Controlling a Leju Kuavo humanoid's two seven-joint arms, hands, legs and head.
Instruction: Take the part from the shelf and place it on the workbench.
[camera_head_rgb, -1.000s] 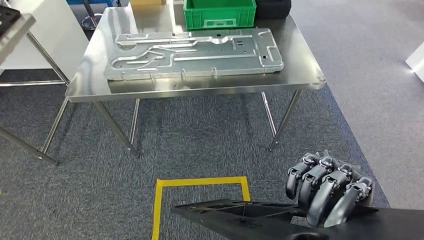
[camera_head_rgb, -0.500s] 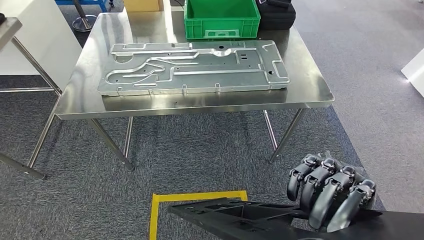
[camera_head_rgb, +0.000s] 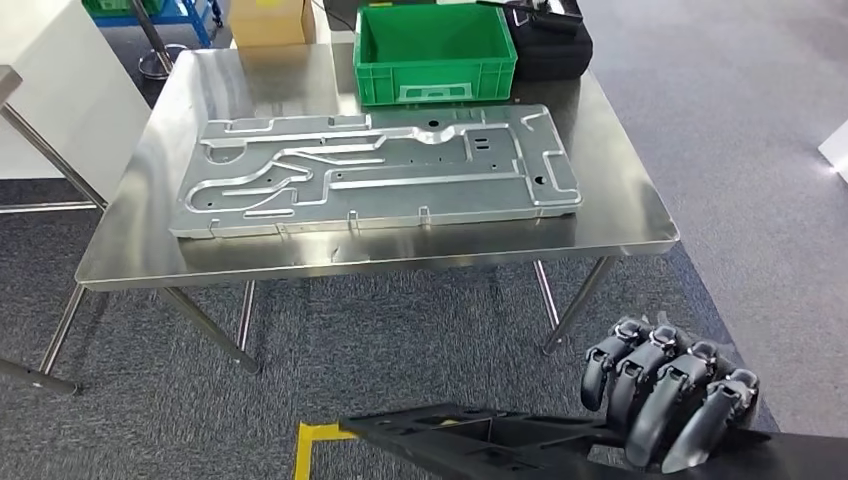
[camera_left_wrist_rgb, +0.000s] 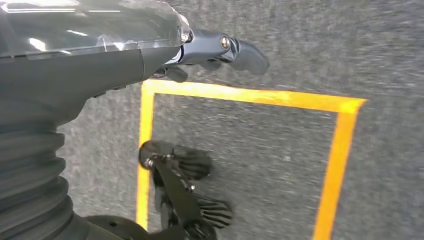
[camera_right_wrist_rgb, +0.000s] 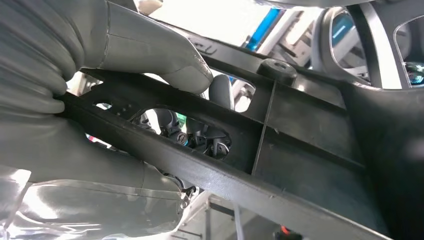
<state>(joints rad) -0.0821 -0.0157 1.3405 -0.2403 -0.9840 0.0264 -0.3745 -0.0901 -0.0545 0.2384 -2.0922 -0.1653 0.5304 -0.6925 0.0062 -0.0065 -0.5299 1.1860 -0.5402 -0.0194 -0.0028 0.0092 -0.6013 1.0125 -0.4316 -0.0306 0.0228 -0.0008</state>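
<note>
One stage was judged complete: the black part (camera_head_rgb: 470, 440) was gripped by the right hand (camera_head_rgb: 670, 395), fingers curled over its edge, low before the robot. The left hand (camera_left_wrist_rgb: 200, 55) hung empty; it was wide open. The workbench (camera_head_rgb: 620, 215) lay ahead, so placing was left

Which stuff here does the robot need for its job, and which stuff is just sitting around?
For the job:
- black part, gripped by the right hand
- workbench, where the part goes

Just lying about:
- big metal plate flat on the workbench
- green crate behind it
- black case beside the crate
- cardboard box
- yellow floor tape
</note>
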